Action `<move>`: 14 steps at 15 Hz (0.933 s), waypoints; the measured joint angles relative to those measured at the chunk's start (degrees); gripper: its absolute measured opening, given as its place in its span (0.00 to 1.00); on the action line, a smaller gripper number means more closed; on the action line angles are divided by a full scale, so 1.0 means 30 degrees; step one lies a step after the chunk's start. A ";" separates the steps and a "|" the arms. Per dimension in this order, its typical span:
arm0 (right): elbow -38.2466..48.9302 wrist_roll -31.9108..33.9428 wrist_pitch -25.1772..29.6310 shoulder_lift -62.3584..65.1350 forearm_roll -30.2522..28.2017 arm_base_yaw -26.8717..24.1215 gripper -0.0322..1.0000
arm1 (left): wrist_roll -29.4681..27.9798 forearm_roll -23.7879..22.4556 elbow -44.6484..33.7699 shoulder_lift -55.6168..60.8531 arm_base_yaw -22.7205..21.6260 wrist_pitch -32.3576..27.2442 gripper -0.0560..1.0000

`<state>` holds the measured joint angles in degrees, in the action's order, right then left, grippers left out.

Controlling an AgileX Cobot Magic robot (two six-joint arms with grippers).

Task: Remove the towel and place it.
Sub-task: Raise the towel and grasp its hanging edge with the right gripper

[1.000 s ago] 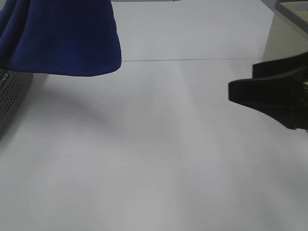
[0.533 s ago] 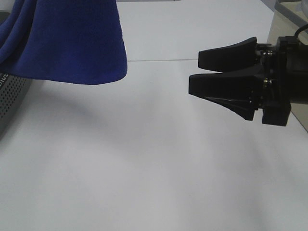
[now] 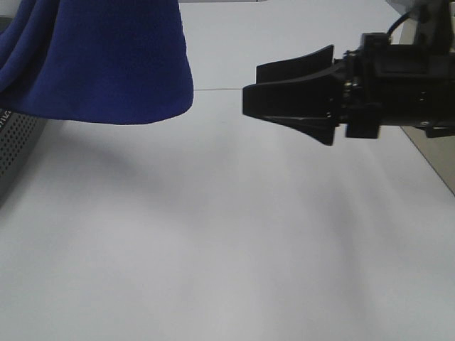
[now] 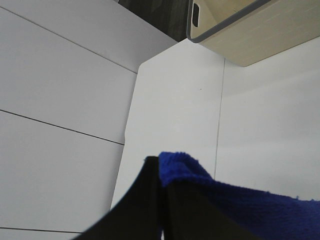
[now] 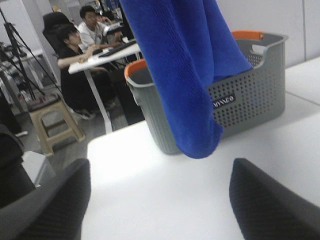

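The left gripper [image 4: 161, 200] is clamped shut on the top of the towel [image 3: 99, 64]. The towel hangs clear of the table [image 3: 213, 249] by the basket [image 5: 250, 100], its long axis vertical and its folded end pointing down. The right gripper [image 3: 250, 84], jaws wide and empty, should probably come in level and pinch that low edge squarely.

Blue towel [image 4: 250, 205] pinched between left gripper [image 4: 159, 167] fingers, white table [image 4: 175, 110] beneath, beige box [image 4: 260, 35] beyond
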<state>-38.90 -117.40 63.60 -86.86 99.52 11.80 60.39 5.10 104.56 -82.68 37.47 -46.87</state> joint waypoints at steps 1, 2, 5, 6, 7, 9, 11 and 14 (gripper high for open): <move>-0.0516 -0.0134 -0.1662 -0.0401 -0.0019 0.0936 0.76 | 0.0000 0.0191 0.0000 0.0000 0.0000 0.0000 0.05; -0.1222 -0.0267 -0.3591 -0.0879 -0.0019 0.2063 0.76 | 0.0000 0.0325 0.0000 0.0000 0.0000 0.0000 0.05; -0.3285 -0.0477 -0.6150 -0.2578 -0.0038 0.4374 0.76 | 0.0000 0.0382 0.0000 0.0000 0.0000 0.0000 0.05; -0.4507 -0.0477 -0.6283 -0.3419 -0.0038 0.4927 0.76 | 0.0000 0.0382 0.0000 0.0000 0.0000 -0.0134 0.05; -0.4698 -0.0477 -0.6226 -0.3552 -0.0038 0.4947 0.76 | 0.0000 0.0382 0.0000 0.0000 0.0000 -0.0248 0.05; -0.5462 -0.0458 -0.5615 -0.3934 -0.0038 0.4947 0.76 | 0.0000 0.0382 0.0000 0.0000 0.0000 -0.0821 0.05; -0.6073 -0.0458 -0.5157 -0.4106 0.0019 0.5138 0.74 | 0.0000 0.0382 0.0000 0.0000 0.0000 -0.1012 0.05; -0.6169 0.0095 -0.5061 -0.4144 0.0019 0.5138 0.56 | 0.0000 0.0325 0.0000 0.0000 0.0000 -0.1012 0.05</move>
<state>-57.41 -117.11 48.41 -99.29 99.58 27.22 60.39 6.07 104.56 -82.68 37.47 -49.90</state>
